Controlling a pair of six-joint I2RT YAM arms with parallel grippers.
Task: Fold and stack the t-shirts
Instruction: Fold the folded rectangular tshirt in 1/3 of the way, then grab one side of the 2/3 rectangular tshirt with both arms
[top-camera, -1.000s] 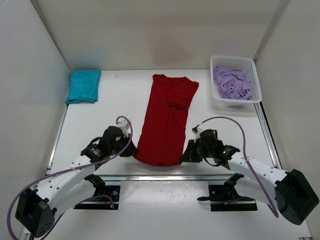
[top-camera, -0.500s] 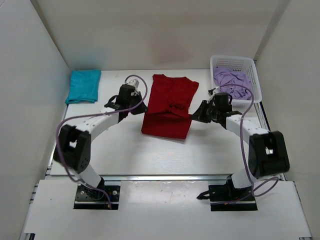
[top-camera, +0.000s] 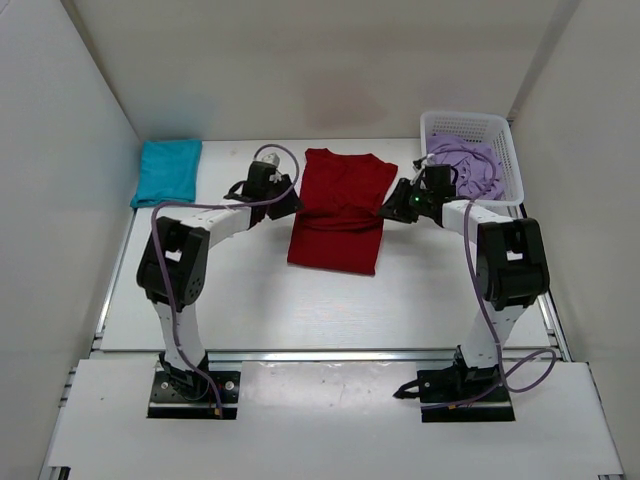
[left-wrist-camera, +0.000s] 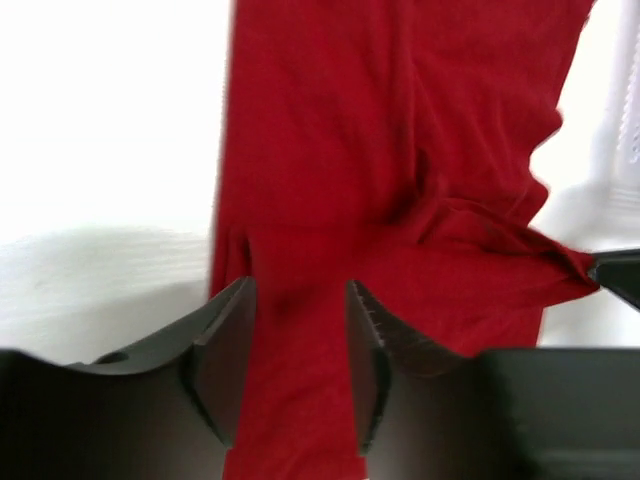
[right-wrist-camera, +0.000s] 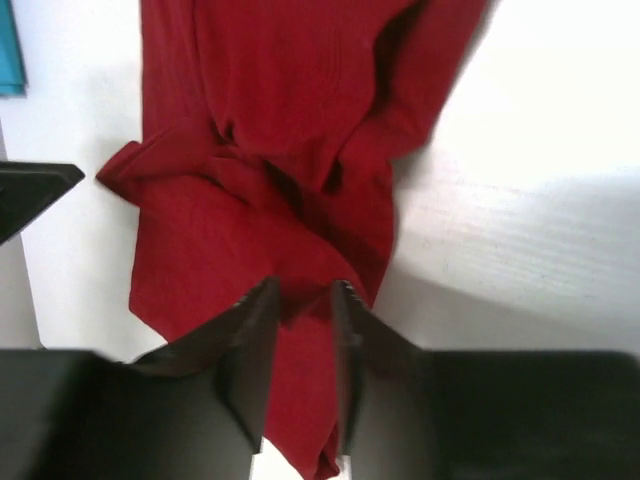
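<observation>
Left wrist: left claw (left-wrist-camera: 298, 290) has its jaws parted and grips nothing. The dark red t-shirt (left-wrist-camera: 400, 150) lies flat under the gap between the fingers and runs away from the tips, with a bunched fold off to the right.

Right wrist: right claw (right-wrist-camera: 305, 287) also has its jaws parted, with a narrower gap. Red cloth shows through that gap. The view is blurred, so I can't tell whether the pads touch the fabric, but it looks let go. A crumpled fold sits just ahead of the tips.

Top external: both claws are low at the far half of the shirt, the left one at its left edge and the right one at its right edge. The shirt is a folded oblong mid-table (top-camera: 250, 290).

The teal t-shirt (top-camera: 167, 172) is folded in the far-left corner, well apart from the left claw. The lilac t-shirt (top-camera: 470, 165) is crumpled in the white mesh basket (top-camera: 475, 205) in the far-right corner, just beyond the right claw.
</observation>
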